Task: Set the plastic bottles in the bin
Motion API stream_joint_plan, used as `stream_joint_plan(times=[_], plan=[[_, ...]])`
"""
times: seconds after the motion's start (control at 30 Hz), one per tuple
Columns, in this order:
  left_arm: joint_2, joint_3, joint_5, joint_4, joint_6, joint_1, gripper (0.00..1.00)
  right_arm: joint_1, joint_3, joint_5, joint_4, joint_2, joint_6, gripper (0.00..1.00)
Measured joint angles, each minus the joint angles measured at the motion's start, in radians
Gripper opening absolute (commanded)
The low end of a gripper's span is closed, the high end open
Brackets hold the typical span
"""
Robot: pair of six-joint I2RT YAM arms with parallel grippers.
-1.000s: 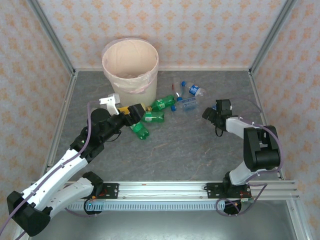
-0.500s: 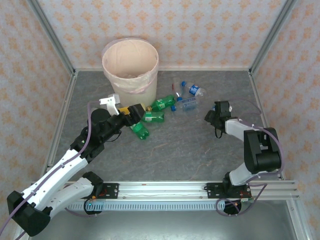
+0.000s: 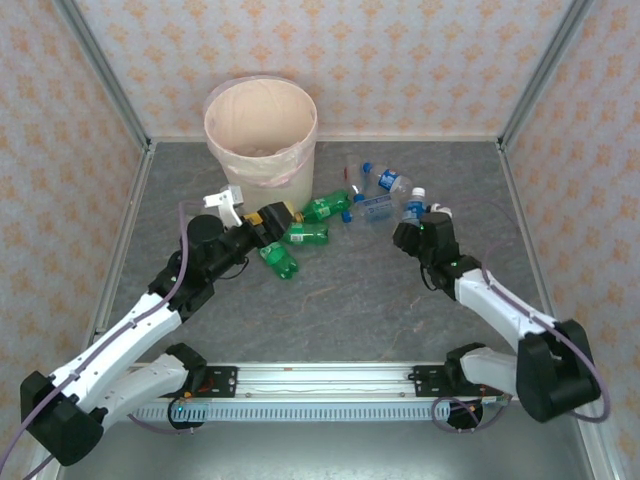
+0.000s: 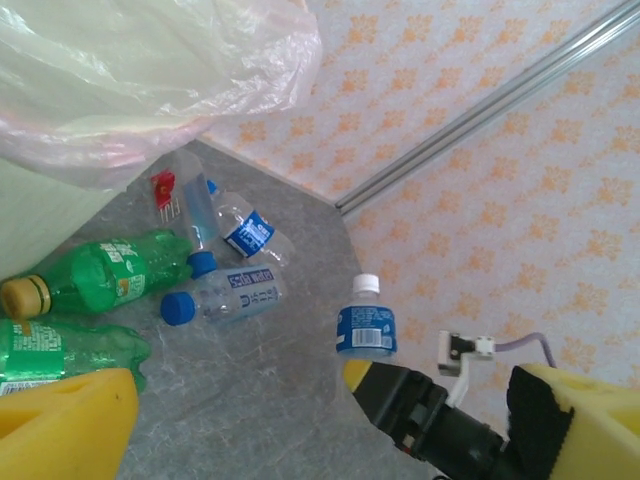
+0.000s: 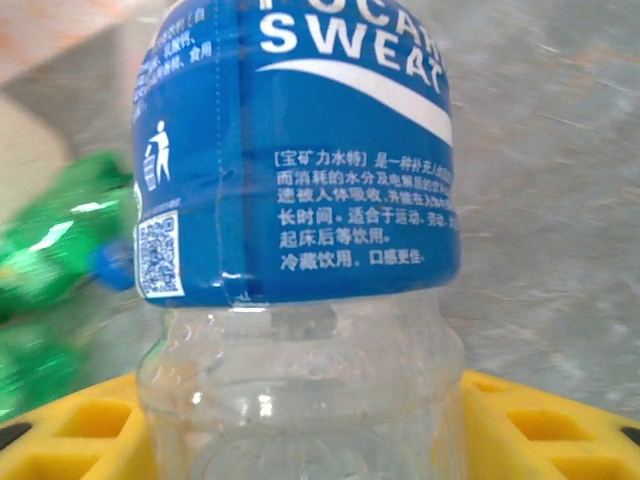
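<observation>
The cream bin [image 3: 260,130], with its pink liner [image 4: 150,70], stands at the back left. My right gripper [image 3: 416,228] is shut on a clear bottle [image 3: 412,208] with a blue label and a white cap. The bottle [image 5: 300,200] stands upright between the yellow fingers [image 5: 550,420]; the same bottle [image 4: 366,325] appears in the left wrist view. My left gripper [image 3: 278,217] hangs open over green bottles [image 3: 305,234] lying beside the bin, and nothing is between its fingers [image 4: 70,420]. Three more clear bottles [image 3: 375,207] with blue caps lie further right.
Another green bottle [image 3: 280,262] lies toward the table's middle, and one [image 3: 327,208] lies near the bin's foot. A small red item [image 4: 163,186] sits by the bin. Patterned walls and metal frame posts [image 3: 530,80] close the table [image 3: 350,300] in.
My right gripper has closed on the clear bottle and carried it slightly left and up. The left gripper has hardly moved.
</observation>
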Motion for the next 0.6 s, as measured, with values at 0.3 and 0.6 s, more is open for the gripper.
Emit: stream_joint_plan(times=[0.3, 0.6], plan=[[0.042, 0.000, 0.065, 0.062, -0.042, 0.000, 0.88, 0.301, 0.005, 0.095, 0.018, -0.116, -0.079, 0.52], [0.104, 0.002, 0.142, 0.119, -0.045, -0.013, 0.77, 0.613, 0.113, 0.241, 0.026, -0.061, -0.168, 0.53]])
